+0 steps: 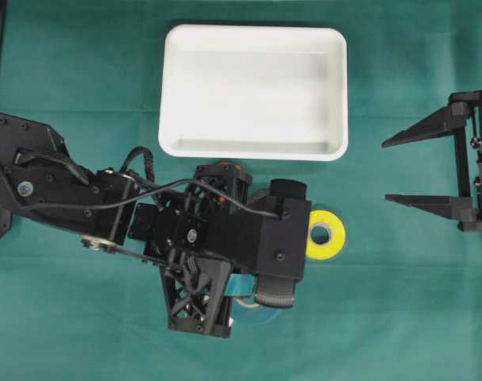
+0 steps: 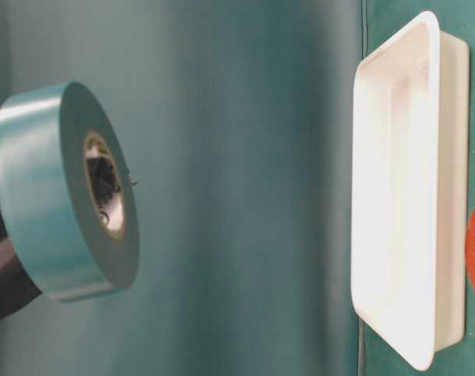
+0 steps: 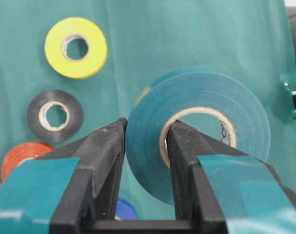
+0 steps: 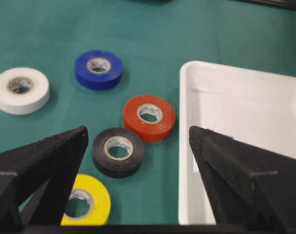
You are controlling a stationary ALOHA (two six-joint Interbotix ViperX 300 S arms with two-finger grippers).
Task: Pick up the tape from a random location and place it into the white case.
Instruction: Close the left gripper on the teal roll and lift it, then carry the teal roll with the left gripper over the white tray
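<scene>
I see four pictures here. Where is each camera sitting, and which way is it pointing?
Overhead: above, looking straight down on white case, left gripper, right gripper.
Table-level: low, turned sideways; green tape held in the air, case at right.
Left wrist: on the left arm, looking past the fingers pinching the green tape.
Right wrist: between the open fingers toward the tape rolls.
Shared: both wrist views show the yellow roll.

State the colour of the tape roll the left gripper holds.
Teal, with a cream inner core. The roll in the left gripper shows best in the left wrist view.
</scene>
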